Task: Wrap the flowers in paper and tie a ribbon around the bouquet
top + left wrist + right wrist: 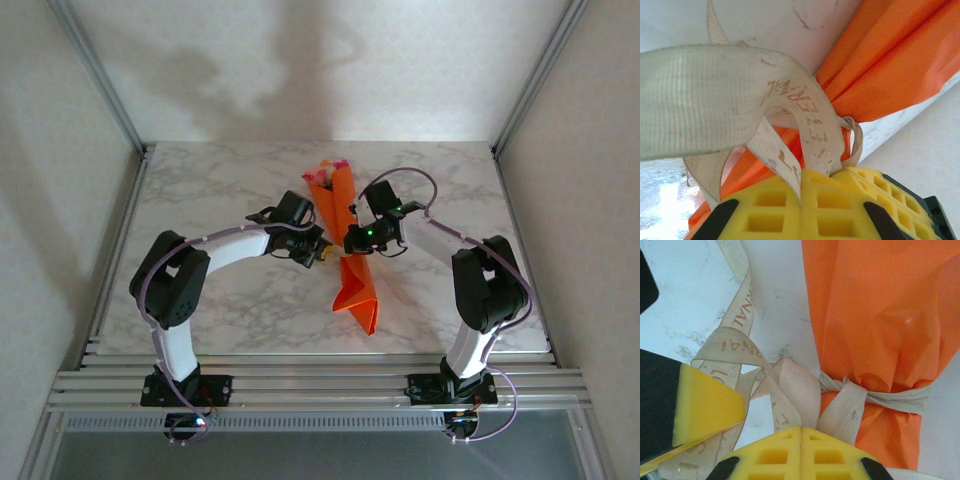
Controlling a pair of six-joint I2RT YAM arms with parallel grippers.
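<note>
White marble table [200, 190], pale walls [350, 60], aluminium frame [320, 380].

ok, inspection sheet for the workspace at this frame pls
surface: white marble table, no spills seen.
job's things: orange paper rolled into a cone; flowers poking from its far end; ribbon knotted around its waist.
clutter: nothing seen.
grippers: left gripper and right gripper both shut on the ribbon, one either side of the cone.
cables: lilac cable runs along each arm.
surroundings: pale walls, aluminium frame.
</note>
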